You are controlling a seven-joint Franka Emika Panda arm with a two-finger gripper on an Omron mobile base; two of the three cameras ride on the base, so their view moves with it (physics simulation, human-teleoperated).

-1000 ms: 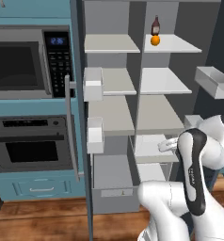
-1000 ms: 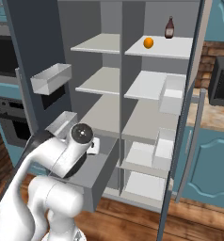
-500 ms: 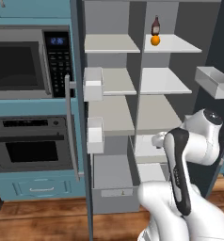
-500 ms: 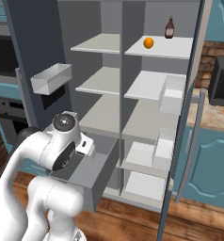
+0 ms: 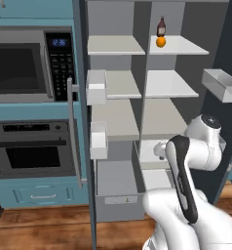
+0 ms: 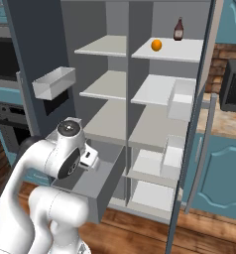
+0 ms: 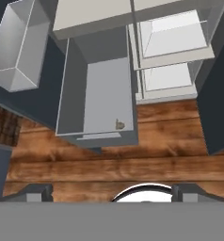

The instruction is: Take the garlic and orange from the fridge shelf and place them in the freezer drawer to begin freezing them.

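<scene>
Dark brown bottle (image 5: 161, 25) upright at shelf back; microwave (image 5: 21, 66) above oven (image 5: 32, 150); wood floor (image 7: 109, 164).

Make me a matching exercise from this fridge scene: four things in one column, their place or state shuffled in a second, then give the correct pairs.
Things:
1. small bright orange ball
2. dark brown bottle
3. wide grey freezer drawer with pale front panel
4. robot's two-finger pincer

Places or states:
A. pulled out, at the bottom of the fridge
B. at the back of the top off-white shelf
C. open, holding nothing, looking down over the drawer
D. near the front of the top shelf, ahead of the bottle

Pairs: 1-D, 2-B, 3-A, 4-C
</scene>
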